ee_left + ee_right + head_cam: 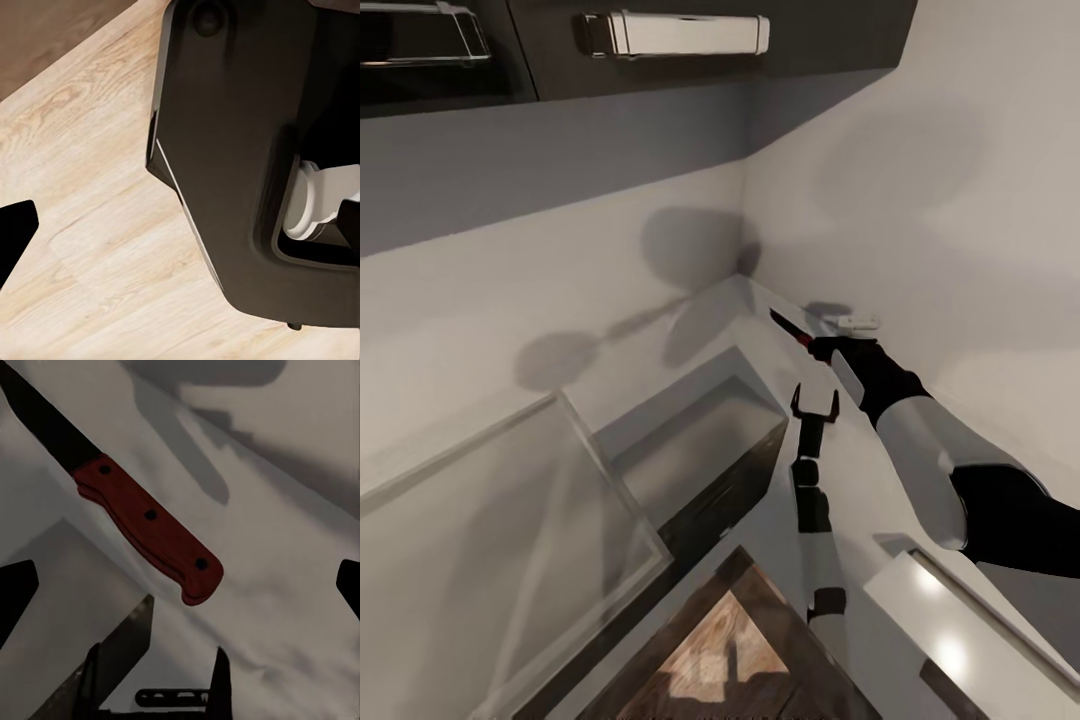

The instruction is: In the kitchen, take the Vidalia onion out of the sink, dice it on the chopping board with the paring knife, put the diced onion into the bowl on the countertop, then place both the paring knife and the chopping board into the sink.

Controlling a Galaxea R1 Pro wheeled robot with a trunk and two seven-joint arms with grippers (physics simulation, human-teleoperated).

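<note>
The slim paring knife with dark pointed blade and reddish riveted handle lies on the glossy grey bench by the wall corner, just beyond the right hand. That hand's fingertips stand wide apart, gripping nothing. The left hand hovers over the light wooden floor, fingers spread, empty.

Knife lies on the desk near the wall corner, behind the right end effector
</note>
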